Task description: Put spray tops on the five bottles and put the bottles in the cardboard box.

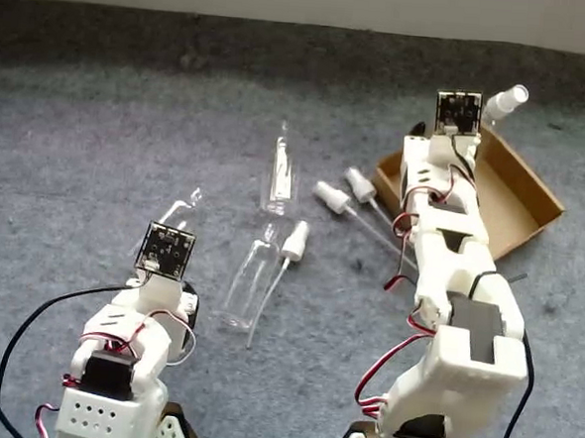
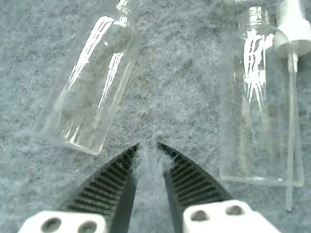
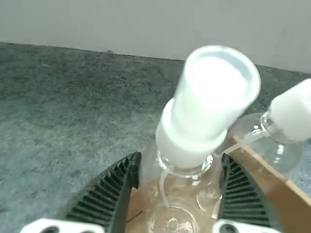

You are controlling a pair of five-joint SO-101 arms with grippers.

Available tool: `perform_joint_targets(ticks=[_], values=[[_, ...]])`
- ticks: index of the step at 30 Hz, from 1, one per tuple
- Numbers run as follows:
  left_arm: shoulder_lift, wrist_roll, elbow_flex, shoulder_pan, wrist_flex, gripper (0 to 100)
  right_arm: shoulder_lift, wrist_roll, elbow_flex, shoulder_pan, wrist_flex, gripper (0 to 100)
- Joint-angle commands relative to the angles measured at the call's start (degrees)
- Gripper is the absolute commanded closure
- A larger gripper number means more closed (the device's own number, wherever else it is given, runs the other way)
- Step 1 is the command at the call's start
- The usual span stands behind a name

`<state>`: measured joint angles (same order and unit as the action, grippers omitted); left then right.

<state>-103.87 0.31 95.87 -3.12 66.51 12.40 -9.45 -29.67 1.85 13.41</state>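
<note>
The right gripper is far away on the right, over the cardboard box. Its two black fingers squeeze a clear bottle, one finger on each side. This held bottle has a white spray top on it. The top points up and away, past the far edge of the box. A second bottle with a white top on it lies in the box, just to the right of the held one.

The left gripper is near, on the left side. It hangs low over the grey carpet. Its fingers are open just a crack, and they hold nothing.

Three bare bottles lie on the carpet. The left bottle lies just past the left gripper and is tilted. The middle bottle lies to the right of it. A loose spray top lies beside the neck of the middle bottle, and its thin tube runs along that bottle's right side. The far bottle lies farther away, in the middle of the carpet.

Two more spray tops lie side by side between the far bottle and the box. Their long tubes point toward the right arm.
</note>
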Motion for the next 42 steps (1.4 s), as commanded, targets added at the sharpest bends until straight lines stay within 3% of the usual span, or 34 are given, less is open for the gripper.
perform_joint_targets(ticks=[1,42], values=[[-0.6,-0.3,1.3,-0.7,-0.7,100,0.4,0.6,3.6,-1.5,1.6,79.3],[-0.6,-0.3,1.3,-0.7,-1.0,100,2.0,0.4,2.2,-3.7,1.2,79.3]])
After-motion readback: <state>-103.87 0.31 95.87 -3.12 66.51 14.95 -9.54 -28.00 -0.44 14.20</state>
